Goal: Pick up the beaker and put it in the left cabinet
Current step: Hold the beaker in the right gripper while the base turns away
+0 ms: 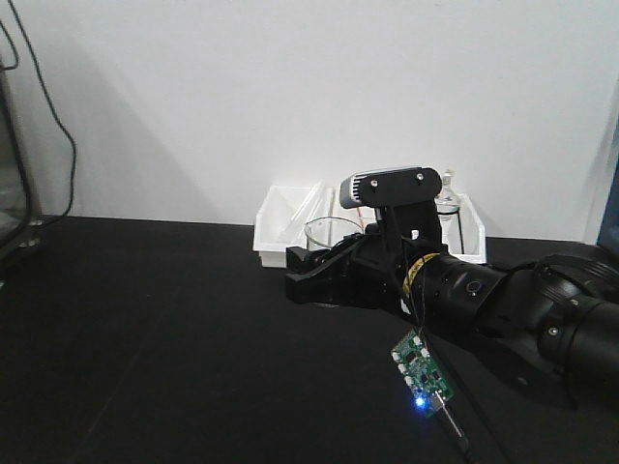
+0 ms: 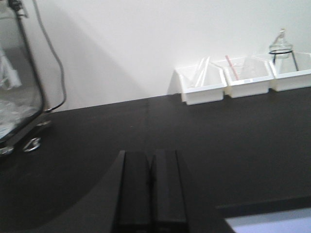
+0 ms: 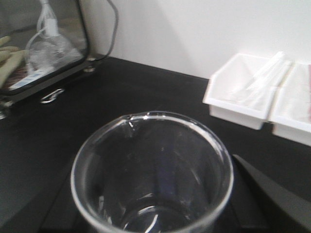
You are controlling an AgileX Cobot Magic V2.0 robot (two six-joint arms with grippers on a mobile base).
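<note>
— Where do we have the beaker (image 3: pixel 150 167)?
— Upright in our right gripper (image 1: pixel 306 275), jaws clamped on it. Our left gripper (image 2: pixel 150 189) rests, fingers together. The left cabinet, seen here, lies leftward.

Right jaws clamped, left jaws together.

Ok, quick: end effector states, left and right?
Left end effector: closed, holding nothing.
Right end effector: closed on the beaker.

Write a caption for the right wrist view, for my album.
Clear beaker held in the right claw, black table and white trays beyond.
</note>
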